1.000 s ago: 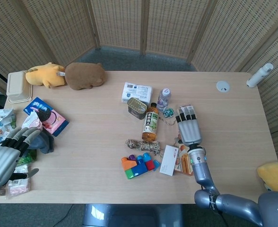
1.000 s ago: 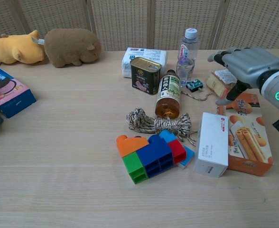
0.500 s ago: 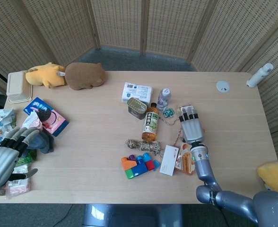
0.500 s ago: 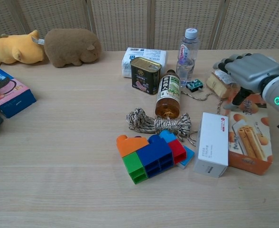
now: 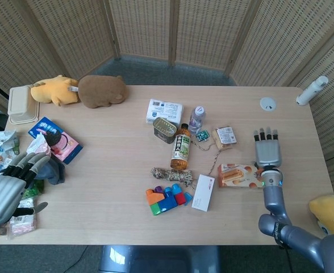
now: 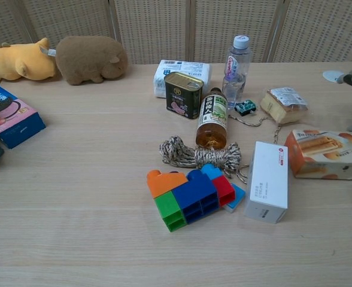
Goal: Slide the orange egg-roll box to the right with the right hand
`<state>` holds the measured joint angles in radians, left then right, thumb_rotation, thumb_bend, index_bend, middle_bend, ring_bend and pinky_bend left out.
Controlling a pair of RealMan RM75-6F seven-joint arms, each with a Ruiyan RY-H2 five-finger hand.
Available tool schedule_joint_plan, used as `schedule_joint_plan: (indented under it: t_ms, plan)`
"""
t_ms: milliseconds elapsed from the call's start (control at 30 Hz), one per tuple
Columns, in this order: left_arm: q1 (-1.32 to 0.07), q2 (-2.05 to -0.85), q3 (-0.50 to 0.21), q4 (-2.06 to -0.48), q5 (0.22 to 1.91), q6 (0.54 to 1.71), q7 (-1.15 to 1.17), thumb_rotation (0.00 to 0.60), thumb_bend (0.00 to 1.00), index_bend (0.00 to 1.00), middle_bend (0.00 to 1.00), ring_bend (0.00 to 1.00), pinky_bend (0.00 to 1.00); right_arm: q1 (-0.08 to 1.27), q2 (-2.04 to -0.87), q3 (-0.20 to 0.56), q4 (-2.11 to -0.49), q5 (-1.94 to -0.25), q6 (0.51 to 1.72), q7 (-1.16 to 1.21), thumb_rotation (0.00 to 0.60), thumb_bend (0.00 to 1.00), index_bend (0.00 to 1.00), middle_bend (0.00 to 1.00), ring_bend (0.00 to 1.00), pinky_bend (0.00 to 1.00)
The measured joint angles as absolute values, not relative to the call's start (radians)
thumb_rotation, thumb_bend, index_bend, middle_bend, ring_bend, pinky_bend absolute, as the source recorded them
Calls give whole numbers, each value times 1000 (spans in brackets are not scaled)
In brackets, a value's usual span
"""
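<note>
The one orange box point(image 5: 239, 175) lies flat, long axis running left-right across the counter point(image 5: 116, 187). The right robot hand point(image 5: 267, 153) is moving beside its right end, fingers straight and empty. The left robot hand point(image 5: 7, 187) hangs open.

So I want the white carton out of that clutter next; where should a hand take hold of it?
Probably across the long side walls of the white carton, near its front end, coming from above. It lies flat and long. The rope bundle and toy blocks crowd its left side, while the orange egg-roll box sits off its far right corner, so the near end looks freest.
</note>
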<state>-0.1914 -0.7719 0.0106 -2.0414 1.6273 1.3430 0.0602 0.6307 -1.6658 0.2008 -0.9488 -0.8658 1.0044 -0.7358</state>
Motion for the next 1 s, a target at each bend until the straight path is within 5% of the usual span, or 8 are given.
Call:
schedule_joint_plan:
  t_ms: [300,767,1000]
  plan:
    - [-198,-783,9,-2039,1631,1338,59,600,0,0,0,0,0,607,-1546,209,-1047,-877,1006,-719,510,0,0,0,0,0]
    - [-212,-809,7,-1997,1634,1324,21,600,0,0,0,0,0,577,-1272,182,-1648,-726,1121,-934,515,0,0,0,0,0]
    - [-214,-818,11,-1974,1641,1325,-4,600,0,0,0,0,0,571,-1243,144,-1773,-631,1213,-989,516,0,0,0,0,0]
